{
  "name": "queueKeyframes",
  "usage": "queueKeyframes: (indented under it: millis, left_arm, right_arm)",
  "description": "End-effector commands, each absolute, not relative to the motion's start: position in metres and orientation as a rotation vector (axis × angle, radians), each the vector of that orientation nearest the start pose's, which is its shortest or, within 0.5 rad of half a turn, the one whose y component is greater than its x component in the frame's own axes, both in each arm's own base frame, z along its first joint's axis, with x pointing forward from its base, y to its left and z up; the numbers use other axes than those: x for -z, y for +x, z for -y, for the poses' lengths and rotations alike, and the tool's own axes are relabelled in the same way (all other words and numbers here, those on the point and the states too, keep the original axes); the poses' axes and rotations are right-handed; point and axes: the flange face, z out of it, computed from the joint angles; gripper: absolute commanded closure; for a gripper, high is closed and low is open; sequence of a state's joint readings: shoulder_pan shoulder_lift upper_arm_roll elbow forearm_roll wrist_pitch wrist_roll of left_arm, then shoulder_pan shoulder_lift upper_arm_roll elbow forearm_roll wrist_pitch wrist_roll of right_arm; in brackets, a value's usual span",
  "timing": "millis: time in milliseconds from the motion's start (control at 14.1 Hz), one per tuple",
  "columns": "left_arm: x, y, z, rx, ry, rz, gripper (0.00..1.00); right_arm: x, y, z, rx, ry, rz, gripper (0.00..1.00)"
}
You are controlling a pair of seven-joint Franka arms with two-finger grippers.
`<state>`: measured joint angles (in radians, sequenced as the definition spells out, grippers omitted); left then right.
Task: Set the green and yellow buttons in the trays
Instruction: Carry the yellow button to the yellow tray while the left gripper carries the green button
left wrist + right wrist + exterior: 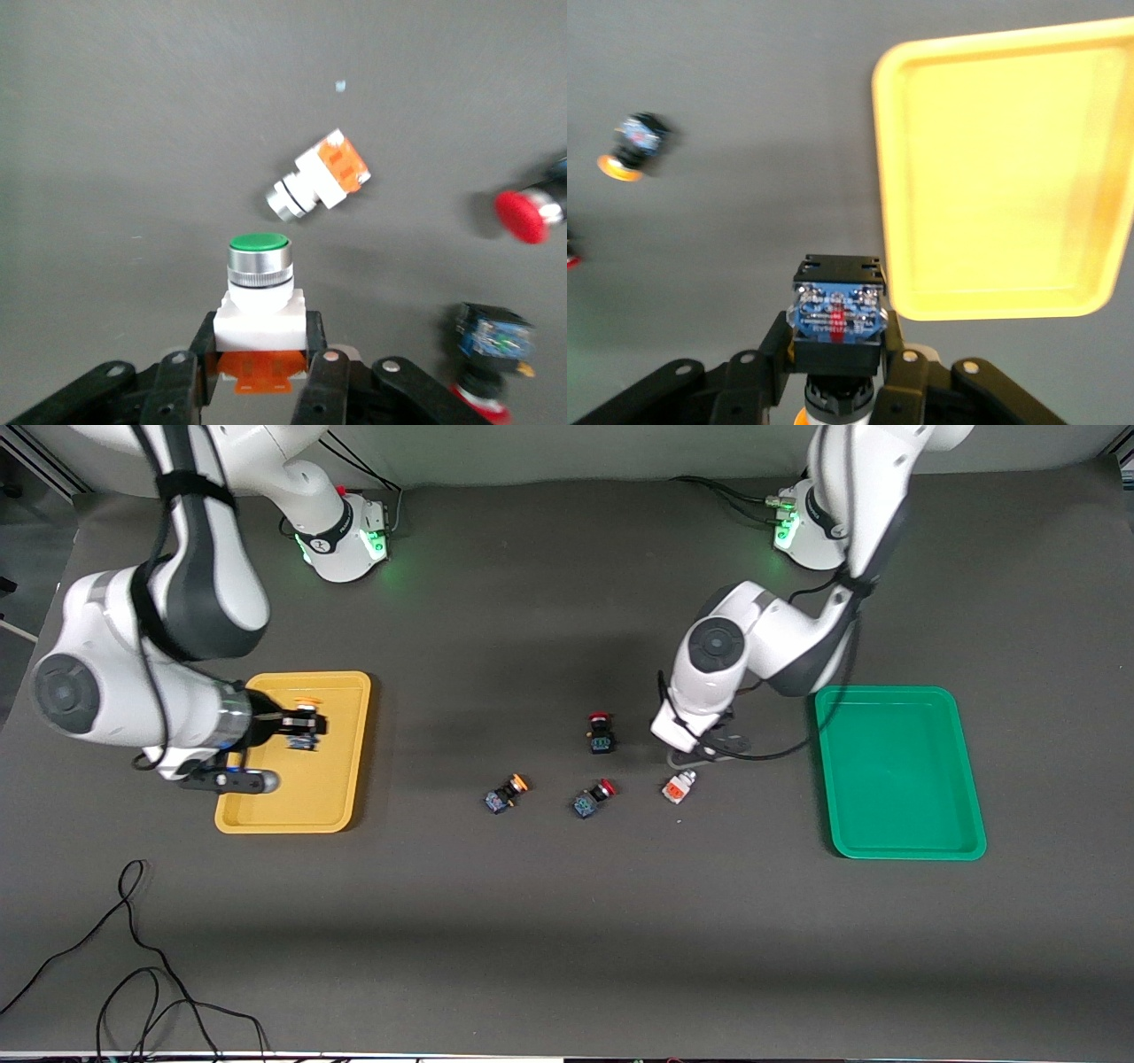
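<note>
My left gripper [262, 372] is closed on a green-capped button [260, 292], pinching the flat sides of its white block with the cap pointing away from me — I hold it over the bare mat between the loose switches and the green tray [899, 772], which has nothing in it. My right gripper [834, 367] is clamped on a yellow-capped button [836, 314] by its black body, over the yellow tray [301, 753].

The second green-capped button [679, 786] lies tipped on its side on the mat, and the second yellow-capped button [506, 794] lies toward the right arm's end, with two red-capped switches [594, 799] between and beside them.

These look like light, rigid plastic. I judge the squared body the place to grip — the round cap and shiny collar would likely slip or roll between my fingers.
</note>
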<state>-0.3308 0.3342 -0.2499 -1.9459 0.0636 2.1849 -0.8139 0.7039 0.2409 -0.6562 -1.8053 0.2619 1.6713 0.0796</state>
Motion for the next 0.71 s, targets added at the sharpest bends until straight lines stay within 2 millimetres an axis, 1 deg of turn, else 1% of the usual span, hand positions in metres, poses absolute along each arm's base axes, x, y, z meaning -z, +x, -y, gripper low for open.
queueKeyframes:
  millis: [0,71,142,212,283,354,425,495,566,637]
  left_arm:
    - [-0.384,0.542,0.280,-0.247,-3.137,0.267,0.78]
    - [-0.397,0.550,0.251,-0.270,-3.132,0.251,0.78]
    - [-0.410,0.556,0.216,-0.294,-3.133,0.220,0.78]
    - [-0.418,0.560,0.178,-0.338,-3.130,0.184,0.78]
    - [-0.421,0.566,0.138,-0.362,-3.131,0.149,0.78]
    - [-0.420,0.572,0.100,-0.369,-3.137,0.125,0.78]
    - [-0.416,0.577,0.069,-0.354,-3.134,0.093,0.78]
    - [-0.405,0.582,0.044,-0.341,-3.112,0.056,0.78]
    - [-0.388,0.586,0.023,-0.318,-3.107,0.033,0.78]
    - [-0.365,0.586,0.007,-0.295,-3.119,0.004,0.78]
  right_arm:
    - [-0.387,0.564,-0.046,-0.531,-2.989,-0.142,1.00]
    - [-0.377,0.564,-0.026,-0.525,-2.993,-0.108,1.00]
    - [-0.365,0.563,0.001,-0.523,-2.989,-0.093,1.00]
    - [-0.352,0.564,0.022,-0.524,-2.994,-0.103,1.00]
    - [-0.336,0.565,0.040,-0.527,-3.009,-0.111,1.00]
    - [-0.318,0.565,0.054,-0.517,-3.022,-0.109,1.00]
    - [-0.302,0.564,0.069,-0.496,-3.037,-0.097,1.00]
    - [-0.286,0.561,0.090,-0.474,-3.054,-0.083,1.00]
    - [-0.272,0.560,0.104,-0.462,-3.065,-0.084,1.00]
    - [-0.259,0.560,0.110,-0.463,-3.054,-0.082,1.00]
